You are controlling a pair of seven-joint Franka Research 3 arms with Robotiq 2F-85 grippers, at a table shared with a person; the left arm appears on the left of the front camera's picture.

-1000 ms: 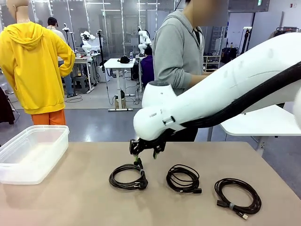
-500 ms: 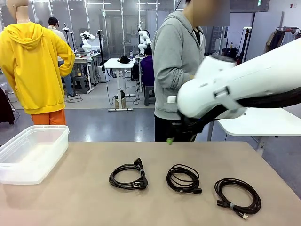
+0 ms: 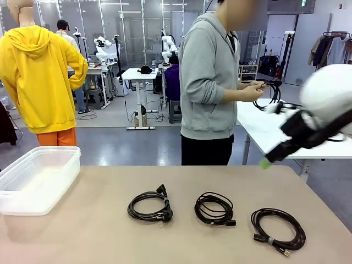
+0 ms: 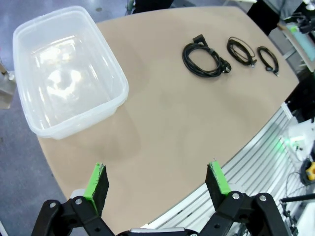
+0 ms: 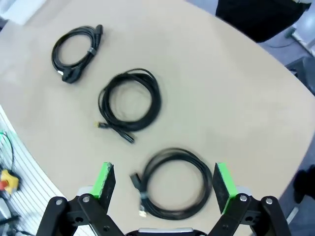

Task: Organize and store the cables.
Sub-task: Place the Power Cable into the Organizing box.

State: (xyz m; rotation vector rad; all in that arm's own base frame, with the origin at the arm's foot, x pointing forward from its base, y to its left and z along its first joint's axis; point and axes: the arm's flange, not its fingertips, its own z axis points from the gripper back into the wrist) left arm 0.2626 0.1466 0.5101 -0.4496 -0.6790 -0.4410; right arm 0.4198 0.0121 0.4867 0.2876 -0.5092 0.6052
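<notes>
Counted three cables (image 3: 201,210) coiled in a row across the tabletop, well apart from the bin (image 3: 38,192) at the left edge. Hovering with right gripper (image 5: 163,172) spread wide and empty over the right coil (image 5: 139,184); left gripper (image 4: 156,169) equally wide, empty. Risks pinching a single loop, unwinding the coil; possibly snagging its plug, blurred here.
</notes>
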